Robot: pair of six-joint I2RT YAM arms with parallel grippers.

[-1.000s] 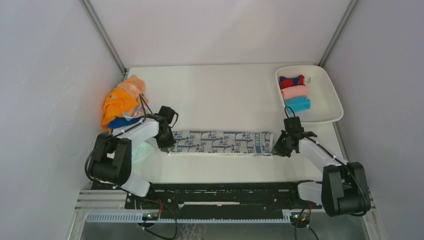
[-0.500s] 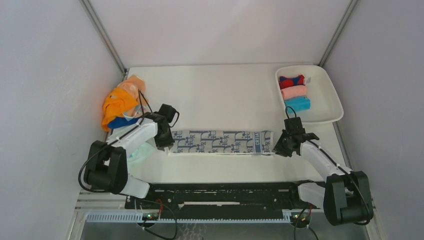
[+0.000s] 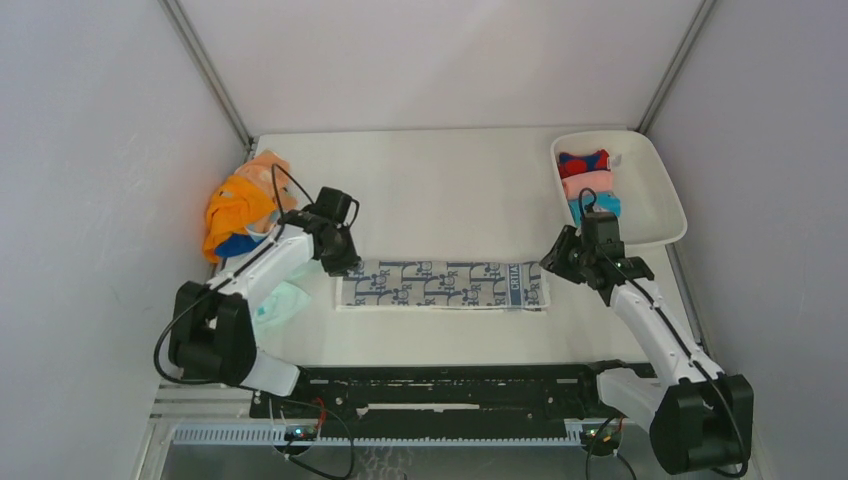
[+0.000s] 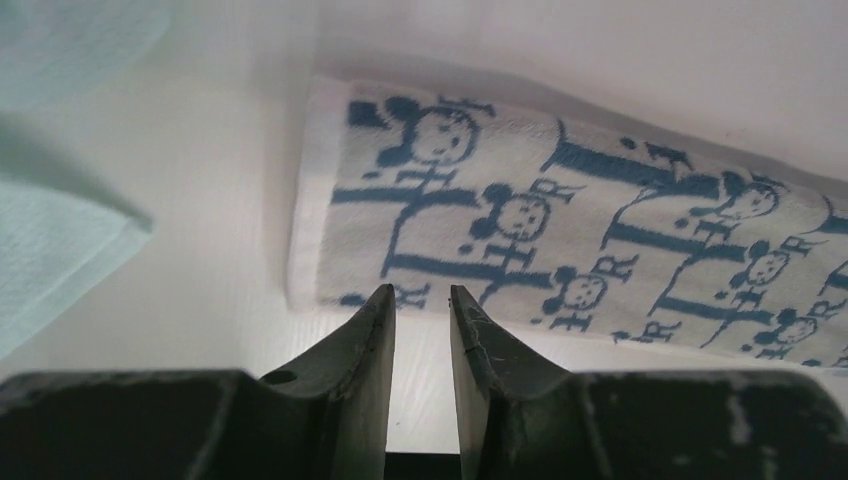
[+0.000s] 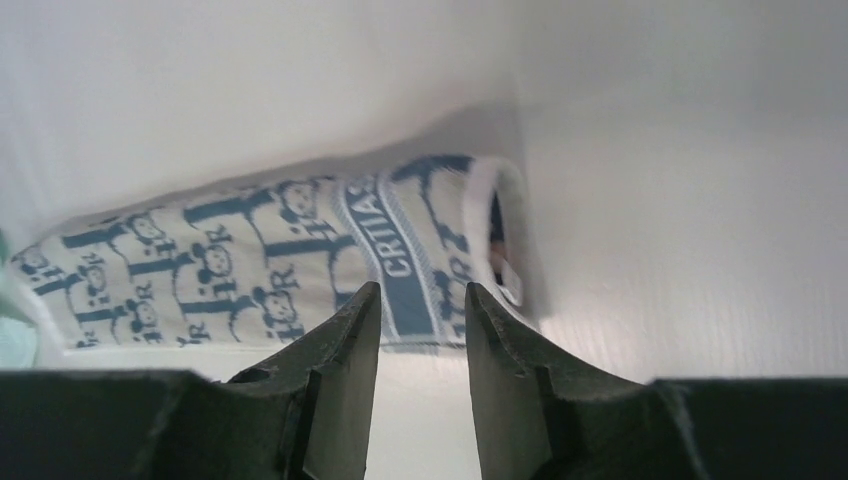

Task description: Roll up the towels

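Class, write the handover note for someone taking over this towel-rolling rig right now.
Left end effector: open, empty, at the left end of the printed towel.
Right end effector: open, empty, at its right end.
Done: three rolled towels sit in the tray.
Left: the printed towel lies as a flat strip, unrolled; the orange pile and the mint towel wait at left.

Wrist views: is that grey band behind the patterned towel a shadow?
Left wrist: likely, a soft shadow beyond the printed towel; right wrist: the same, darkest near its folded end; top external: even diffuse light, no glare, only a faint shadow by the towel.
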